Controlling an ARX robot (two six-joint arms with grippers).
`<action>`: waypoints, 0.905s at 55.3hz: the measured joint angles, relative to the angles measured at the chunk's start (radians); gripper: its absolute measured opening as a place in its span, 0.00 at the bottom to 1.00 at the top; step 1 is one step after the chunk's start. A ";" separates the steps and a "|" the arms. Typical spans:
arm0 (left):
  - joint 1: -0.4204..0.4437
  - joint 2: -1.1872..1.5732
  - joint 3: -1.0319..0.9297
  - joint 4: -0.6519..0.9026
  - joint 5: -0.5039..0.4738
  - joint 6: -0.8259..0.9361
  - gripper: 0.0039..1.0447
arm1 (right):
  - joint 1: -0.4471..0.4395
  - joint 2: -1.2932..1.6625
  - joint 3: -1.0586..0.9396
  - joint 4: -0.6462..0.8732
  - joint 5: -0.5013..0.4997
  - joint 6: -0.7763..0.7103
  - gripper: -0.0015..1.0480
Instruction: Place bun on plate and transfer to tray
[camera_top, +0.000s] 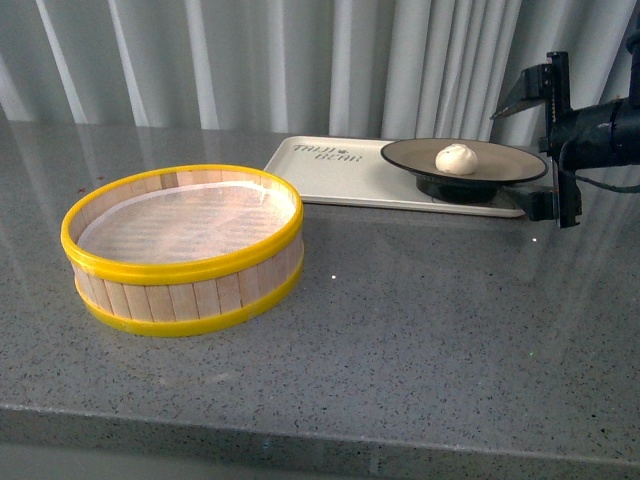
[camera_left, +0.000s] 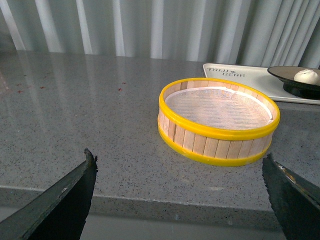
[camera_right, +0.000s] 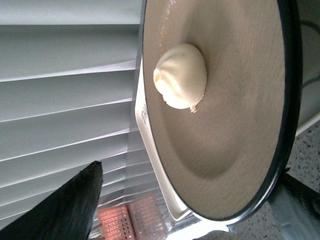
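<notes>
On the near left of the worktop (camera_top: 420, 330) stands an empty steamer basket (camera_top: 183, 248) with yellow rims, and it plays no part now. The left hand (camera_left: 180, 200) hangs low over the near edge of the worktop, its two dark fingers spread wide with nothing between them, well apart from everything. Further right and far back lies the tray (camera_top: 335, 170), flat on the worktop. The plate (camera_top: 464, 166) sits over the tray's right part, and the bun (camera_top: 456, 158) rests near the plate's middle. Whether the plate's foot already touches the tray or is just above it cannot be told. At the far right, the right hand (camera_top: 555, 135) is at the plate's right rim; its fingers stand apart above and below the rim, but whether they pinch it cannot be told. The step in hand looks like the last one, setting the loaded plate on the tray. The next move probably calls for letting go gently and drawing back to the right without tipping the plate.
</notes>
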 joint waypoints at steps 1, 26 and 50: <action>0.000 0.000 0.000 0.000 0.000 0.000 0.94 | 0.002 -0.013 -0.013 0.003 0.005 0.001 0.93; 0.000 0.000 0.000 0.000 0.000 0.000 0.94 | 0.050 -0.286 -0.319 0.069 0.042 0.048 0.92; 0.000 0.000 0.000 0.000 0.000 0.000 0.94 | 0.037 -0.707 -0.695 0.051 0.229 -0.322 0.92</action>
